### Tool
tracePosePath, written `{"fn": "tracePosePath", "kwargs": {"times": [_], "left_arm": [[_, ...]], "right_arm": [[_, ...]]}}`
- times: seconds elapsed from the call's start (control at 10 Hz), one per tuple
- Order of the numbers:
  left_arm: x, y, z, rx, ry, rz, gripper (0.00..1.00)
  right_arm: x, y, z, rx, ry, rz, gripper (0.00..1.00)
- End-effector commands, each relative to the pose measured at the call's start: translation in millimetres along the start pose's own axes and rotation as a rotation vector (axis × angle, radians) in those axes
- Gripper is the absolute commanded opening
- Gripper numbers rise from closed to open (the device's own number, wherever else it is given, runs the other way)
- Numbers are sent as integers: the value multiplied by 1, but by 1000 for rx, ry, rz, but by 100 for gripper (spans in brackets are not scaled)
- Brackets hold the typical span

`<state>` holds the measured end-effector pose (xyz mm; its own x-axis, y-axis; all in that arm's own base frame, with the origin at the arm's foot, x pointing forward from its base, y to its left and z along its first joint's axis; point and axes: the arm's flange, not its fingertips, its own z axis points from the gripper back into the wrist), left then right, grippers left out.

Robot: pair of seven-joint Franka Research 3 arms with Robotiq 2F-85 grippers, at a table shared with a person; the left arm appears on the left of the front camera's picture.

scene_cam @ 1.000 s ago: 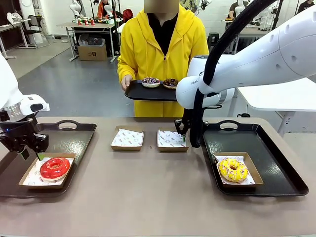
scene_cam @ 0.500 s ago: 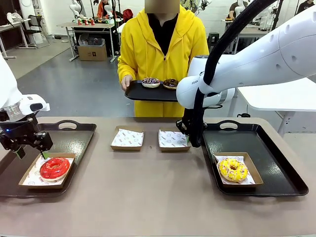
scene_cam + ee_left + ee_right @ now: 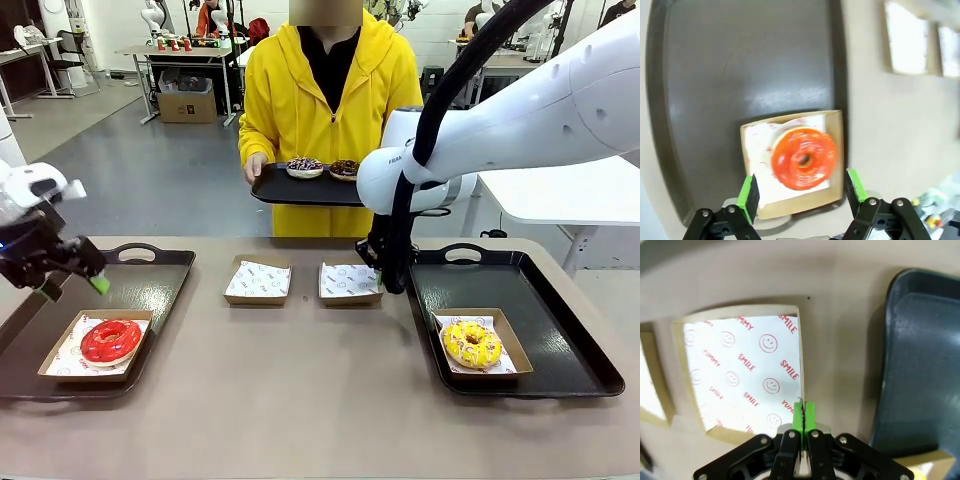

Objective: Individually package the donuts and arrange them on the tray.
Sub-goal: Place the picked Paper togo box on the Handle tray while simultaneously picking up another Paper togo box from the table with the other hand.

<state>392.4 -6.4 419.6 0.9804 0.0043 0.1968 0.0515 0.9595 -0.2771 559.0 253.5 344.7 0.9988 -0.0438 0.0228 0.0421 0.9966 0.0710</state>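
Green pads of the right gripper [image 3: 803,416] are pinched tight on the thin cardboard side wall of an empty box [image 3: 747,375] (its white liner is printed with "SMILE" and smiley faces). That box sits on the table [image 3: 300,410] just beside the right tray [image 3: 520,262], where the yellow donut [image 3: 472,343] lies boxed. The left gripper [image 3: 74,286] hovers with jaws spread wide and nothing between them, over the left tray [image 3: 150,258], with the red donut [image 3: 804,159] boxed below it. A second empty box [image 3: 258,280] rests near the first. Across the table a person [image 3: 330,100] holds a black tray [image 3: 285,190] carrying the chocolate-glazed donut [image 3: 344,168] and the sprinkled dark donut [image 3: 305,166].
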Motion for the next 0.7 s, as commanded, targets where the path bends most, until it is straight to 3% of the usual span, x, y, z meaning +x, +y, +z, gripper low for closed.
{"fn": "tracePosePath", "kwargs": {"times": [0.0,0.2,0.4,0.6], "left_arm": [[-60,27,21,-294,-63,-33,89],[-77,63,53,-479,-116,37,89],[-87,110,73,-615,-79,156,89],[-103,161,79,-739,-91,172,89]], "right_arm": [[-18,1,42,9,20,-23,0],[-29,3,90,10,0,-49,0],[-31,7,132,43,-7,-60,0],[-32,13,155,24,-11,-66,0]]}}
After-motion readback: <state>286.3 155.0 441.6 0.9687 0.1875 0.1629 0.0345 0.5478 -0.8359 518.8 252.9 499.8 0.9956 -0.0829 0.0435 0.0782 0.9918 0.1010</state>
